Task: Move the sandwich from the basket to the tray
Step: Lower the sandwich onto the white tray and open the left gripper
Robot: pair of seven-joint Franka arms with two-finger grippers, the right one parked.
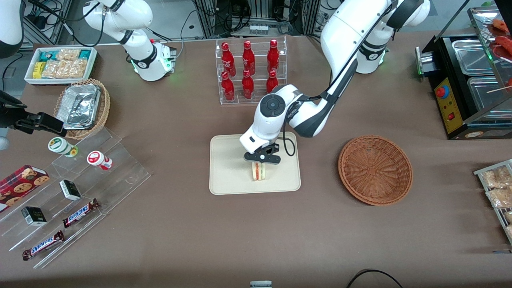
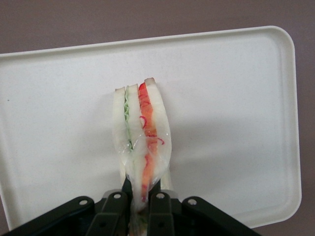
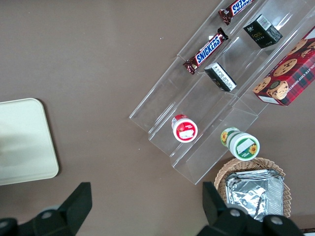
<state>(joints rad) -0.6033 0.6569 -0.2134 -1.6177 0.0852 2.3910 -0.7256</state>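
The tray point(image 1: 228, 172) lies at the middle of the table, and the basket point(image 1: 375, 170) sits at about 3 o'clock from it, well apart and with nothing showing inside. The left arm reaches over the tray, its gripper point(image 1: 262, 159) hanging above the tray's middle. The sandwich point(image 1: 259, 171) stands on its edge below the gripper, at 6 o'clock from it in the front view.

In the left wrist view the fingers point(image 2: 158, 209) are nearly closed and pinch the wrapped sandwich point(image 2: 142, 137) at one end, with the cream tray point(image 2: 236, 98) under it.

The step in hand looks like the set-down, the carry being over. The next move probably calls for parting the fingers and lifting straight up, so the thin wedge is not dragged along or tipped.

Whether the sandwich's lower edge already touches the tray is hard to tell. The pinched end is hidden between the fingers, and the gripper covers the sandwich's top in the front view.
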